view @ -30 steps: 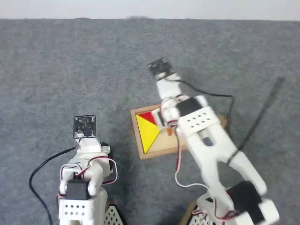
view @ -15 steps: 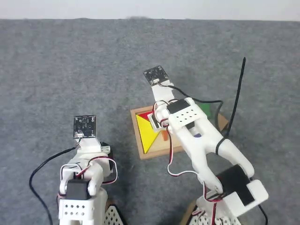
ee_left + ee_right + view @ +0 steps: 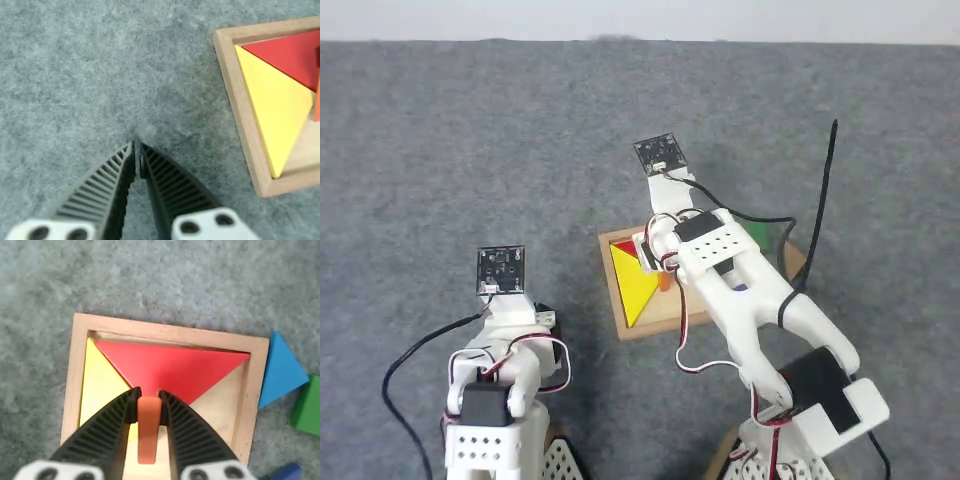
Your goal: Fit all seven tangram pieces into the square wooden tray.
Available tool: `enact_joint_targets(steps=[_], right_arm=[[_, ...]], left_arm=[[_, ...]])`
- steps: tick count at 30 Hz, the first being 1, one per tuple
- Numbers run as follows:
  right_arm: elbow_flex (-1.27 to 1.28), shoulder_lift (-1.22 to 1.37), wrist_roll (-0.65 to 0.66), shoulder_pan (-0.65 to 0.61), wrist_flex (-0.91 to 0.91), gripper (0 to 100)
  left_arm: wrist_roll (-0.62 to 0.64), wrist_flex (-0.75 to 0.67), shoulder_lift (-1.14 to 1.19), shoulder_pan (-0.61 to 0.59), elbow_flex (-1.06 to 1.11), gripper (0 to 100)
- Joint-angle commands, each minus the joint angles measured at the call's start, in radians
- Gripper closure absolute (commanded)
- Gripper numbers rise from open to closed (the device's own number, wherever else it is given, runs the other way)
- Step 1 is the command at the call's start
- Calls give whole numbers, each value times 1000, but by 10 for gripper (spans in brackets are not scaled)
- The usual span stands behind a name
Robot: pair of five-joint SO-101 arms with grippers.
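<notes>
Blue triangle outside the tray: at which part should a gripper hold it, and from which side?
Probably from straight above, since the blue triangle lies flat on the carpet. Pinch its two free short edges: the long edge lies along the tray wall, leaving a finger no room there.

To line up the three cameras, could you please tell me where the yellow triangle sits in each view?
High view: yellow triangle in the left part of the tray.
Left wrist view: yellow triangle in the tray, well apart from the left claw.
Right wrist view: yellow triangle in the tray, partly behind the right claw.
Shared landmark: the red triangle lying against it.
</notes>
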Motion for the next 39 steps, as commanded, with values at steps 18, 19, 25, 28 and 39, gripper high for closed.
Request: enact_joint_targets(steps=[18,19,25,28,39], right_arm=[[-41,-16,94,85,-12,772],[-43,-16,95,90,-12,775],[-9,-82,97,150,-2,786],[72,-156,147,139,-7,828],[150,-131,183,125,-54,914]], left_arm=[[-11,2,-20,-6,-12,986],[-11,2,-20,-6,-12,986],[-11,2,-20,-6,-12,986],[-11,2,-20,-6,-12,986],[-11,2,-20,-6,-12,986]])
